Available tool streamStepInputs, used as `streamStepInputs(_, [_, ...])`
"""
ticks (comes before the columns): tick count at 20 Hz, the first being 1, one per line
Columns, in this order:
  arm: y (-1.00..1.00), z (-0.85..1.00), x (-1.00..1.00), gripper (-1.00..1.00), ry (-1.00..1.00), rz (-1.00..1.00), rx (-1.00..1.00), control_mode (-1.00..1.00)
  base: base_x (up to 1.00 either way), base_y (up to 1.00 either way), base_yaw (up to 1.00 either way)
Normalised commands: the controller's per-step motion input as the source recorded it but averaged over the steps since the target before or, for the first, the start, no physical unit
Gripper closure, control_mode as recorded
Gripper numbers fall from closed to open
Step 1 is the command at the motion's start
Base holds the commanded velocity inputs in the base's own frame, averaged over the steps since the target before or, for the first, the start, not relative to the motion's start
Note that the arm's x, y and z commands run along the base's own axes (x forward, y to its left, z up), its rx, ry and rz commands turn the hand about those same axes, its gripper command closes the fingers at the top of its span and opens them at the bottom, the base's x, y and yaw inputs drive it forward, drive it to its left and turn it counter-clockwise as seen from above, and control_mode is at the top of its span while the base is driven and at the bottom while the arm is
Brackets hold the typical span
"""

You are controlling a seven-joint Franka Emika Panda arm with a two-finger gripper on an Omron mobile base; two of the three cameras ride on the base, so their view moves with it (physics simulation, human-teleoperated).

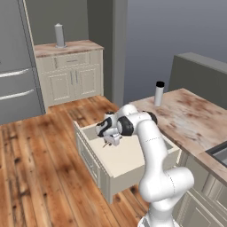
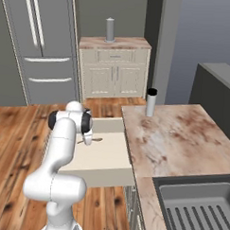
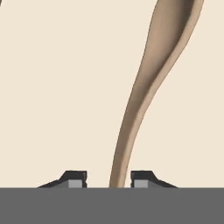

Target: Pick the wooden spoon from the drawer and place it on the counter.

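Observation:
The wooden spoon (image 3: 144,96) lies on the pale floor of the pulled-out drawer (image 1: 128,159), its bowl toward the top of the hand view. My gripper (image 3: 108,179) is down inside the drawer and straddles the spoon's thin handle. The jaws are narrowed, with the right fingertip nearly touching the handle and a small gap left at the other. In the right base view the gripper (image 2: 88,140) hangs over the drawer (image 2: 103,156), and the spoon (image 2: 95,139) pokes out beside it. The brown marble counter (image 2: 177,134) lies right of the drawer.
A grey cylinder with a black cap (image 2: 151,102) stands on the counter's far corner. A sink (image 2: 203,206) is set in the counter's near end. Across the wooden floor stand a far cabinet (image 2: 114,72) with an all-grey cylinder (image 2: 109,29) and a fridge (image 2: 39,42).

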Motion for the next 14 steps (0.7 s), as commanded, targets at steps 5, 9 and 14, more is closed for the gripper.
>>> streamStepInputs(5, [-0.22, -0.4, -0.99, 1.0, -0.26, -0.04, 0.0, -1.0, 0.0, 0.0, 0.0])
streamStepInputs(9, [-0.19, 0.32, -0.89, 1.0, -0.44, -0.06, 0.0, -1.0, 0.0, 0.0, 0.0])
streamStepInputs(14, [-0.15, 1.0, -0.61, 1.0, -0.48, -0.07, 0.0, -1.0, 0.0, 0.0, 0.0])
